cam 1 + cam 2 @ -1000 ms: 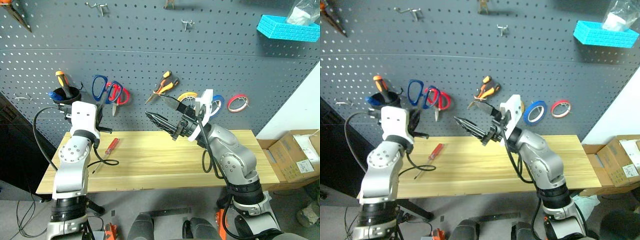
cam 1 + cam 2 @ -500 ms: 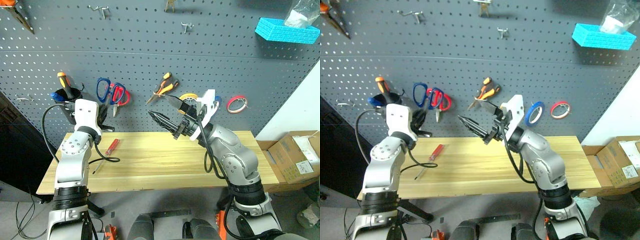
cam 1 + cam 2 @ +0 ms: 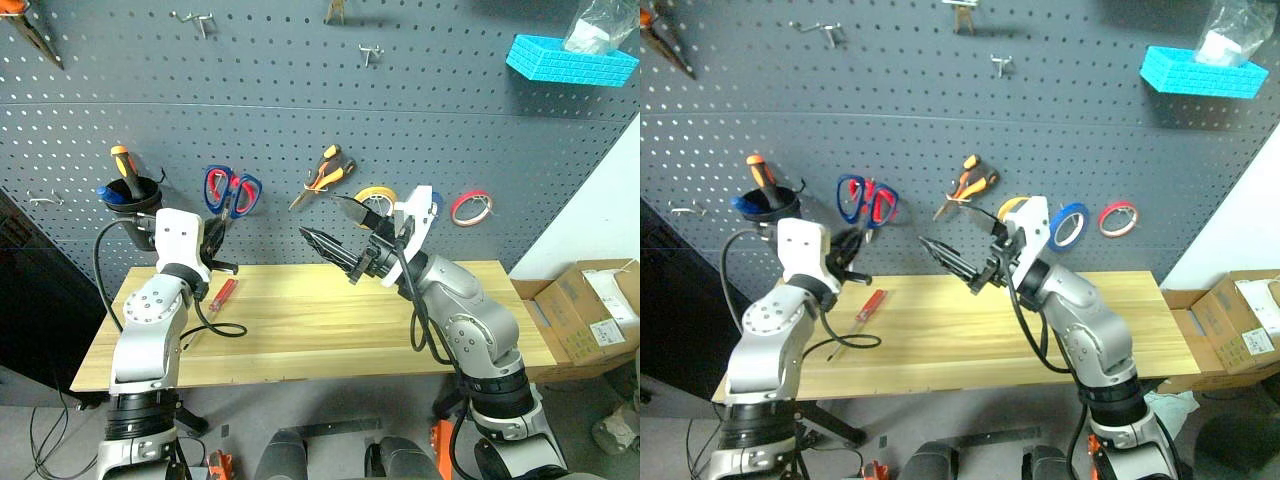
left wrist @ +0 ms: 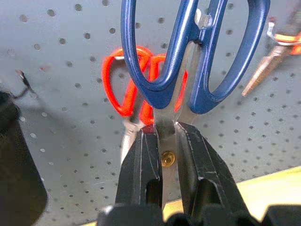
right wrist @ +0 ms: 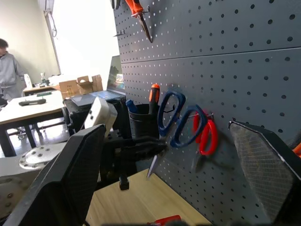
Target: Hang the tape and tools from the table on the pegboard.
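– The pegboard already carries the pliers and blue tape?
– Yes — the left gripper pinches the blue scissors in front of the pegboard; the screwdriver waits on the table, right gripper wide, empty.

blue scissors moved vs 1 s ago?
Yes. The blue scissors, gripped by the left hand, shifted right, in front of the pegboard, now covering the red scissors.

blue scissors in left gripper, screwdriver on table
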Tool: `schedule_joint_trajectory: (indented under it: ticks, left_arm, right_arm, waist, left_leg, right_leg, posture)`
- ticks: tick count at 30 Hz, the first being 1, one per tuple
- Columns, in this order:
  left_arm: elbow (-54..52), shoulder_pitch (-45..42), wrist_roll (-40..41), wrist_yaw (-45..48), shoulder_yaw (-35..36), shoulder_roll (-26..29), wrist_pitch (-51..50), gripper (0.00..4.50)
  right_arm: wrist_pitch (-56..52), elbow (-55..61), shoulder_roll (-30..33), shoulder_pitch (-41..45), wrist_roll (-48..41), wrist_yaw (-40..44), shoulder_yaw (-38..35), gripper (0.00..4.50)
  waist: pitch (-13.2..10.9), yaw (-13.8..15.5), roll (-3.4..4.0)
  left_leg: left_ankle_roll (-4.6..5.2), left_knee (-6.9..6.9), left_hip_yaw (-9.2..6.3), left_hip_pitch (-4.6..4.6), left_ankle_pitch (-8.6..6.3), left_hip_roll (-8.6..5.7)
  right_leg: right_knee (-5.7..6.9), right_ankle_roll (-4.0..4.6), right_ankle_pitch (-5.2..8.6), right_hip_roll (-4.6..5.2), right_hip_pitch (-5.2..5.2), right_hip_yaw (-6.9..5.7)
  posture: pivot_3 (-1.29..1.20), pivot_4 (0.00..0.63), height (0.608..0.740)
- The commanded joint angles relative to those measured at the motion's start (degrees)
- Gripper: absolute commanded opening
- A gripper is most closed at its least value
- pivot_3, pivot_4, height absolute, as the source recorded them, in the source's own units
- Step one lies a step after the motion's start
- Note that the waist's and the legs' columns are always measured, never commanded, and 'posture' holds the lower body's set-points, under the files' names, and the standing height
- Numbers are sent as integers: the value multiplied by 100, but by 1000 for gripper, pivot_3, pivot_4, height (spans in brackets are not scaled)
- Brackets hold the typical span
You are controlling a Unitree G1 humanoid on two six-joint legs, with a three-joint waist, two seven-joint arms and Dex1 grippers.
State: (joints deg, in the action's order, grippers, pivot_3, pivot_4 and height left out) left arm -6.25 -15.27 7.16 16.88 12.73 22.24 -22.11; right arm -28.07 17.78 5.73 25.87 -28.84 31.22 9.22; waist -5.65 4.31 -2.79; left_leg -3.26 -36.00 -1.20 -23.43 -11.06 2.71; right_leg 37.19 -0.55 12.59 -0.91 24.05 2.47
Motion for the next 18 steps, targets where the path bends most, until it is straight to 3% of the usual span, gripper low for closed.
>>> schedule_joint_trajectory:
  ticks: [1, 18]
  left_arm:
    - [-113, -96, 77, -31, 38, 10, 101, 207]
    - [990, -523, 88, 120, 71, 211, 472, 207]
  right_arm:
    - [80, 211, 0, 48, -45, 2, -33, 4500]
    - [18, 321, 64, -48, -35, -85, -38, 4500]
  waist:
    - [0, 0, 0]
    - [0, -8, 0]
  left_leg:
    - [0, 0, -1, 0, 0, 0]
    - [0, 0, 3, 1, 0, 0]
  right_leg:
    - [0, 1, 0, 0, 0, 0]
    - [0, -1, 0, 0, 1, 2]
  posture:
    - [186, 32, 740]
    - [162, 38, 740]
